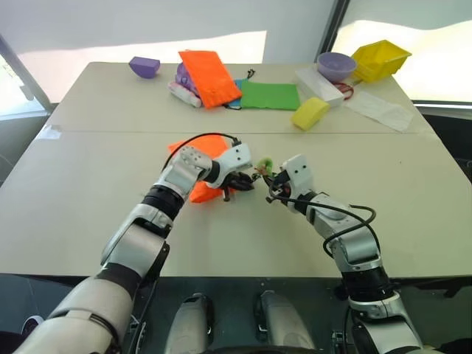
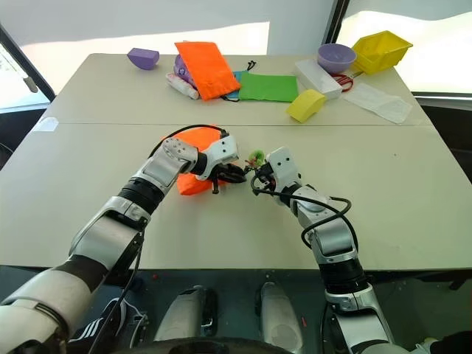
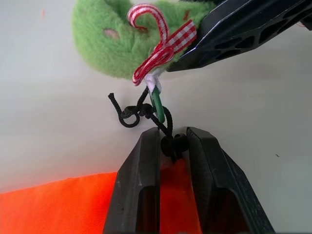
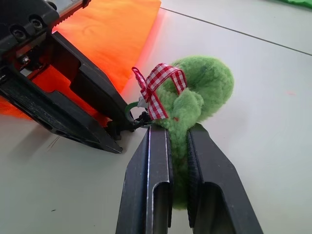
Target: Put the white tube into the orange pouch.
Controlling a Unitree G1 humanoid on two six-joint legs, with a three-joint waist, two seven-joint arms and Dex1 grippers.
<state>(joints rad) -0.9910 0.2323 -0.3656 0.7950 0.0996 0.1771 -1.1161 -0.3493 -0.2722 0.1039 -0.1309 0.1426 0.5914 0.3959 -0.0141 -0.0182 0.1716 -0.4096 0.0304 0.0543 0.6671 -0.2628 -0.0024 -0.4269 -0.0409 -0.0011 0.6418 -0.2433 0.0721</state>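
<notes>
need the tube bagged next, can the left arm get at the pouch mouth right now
Probably not yet: the left gripper is shut on the cord at the pouch, and the right gripper clamps the green tuft.

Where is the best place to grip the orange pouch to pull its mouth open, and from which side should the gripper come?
Probably at the gathered mouth of the orange pouch, where the dark cord comes out, coming from the pouch's side. The fabric lies flat there, and the knot gives a firm hold. The left gripper pinches that knot; the right gripper is shut on the green tuft.
</notes>
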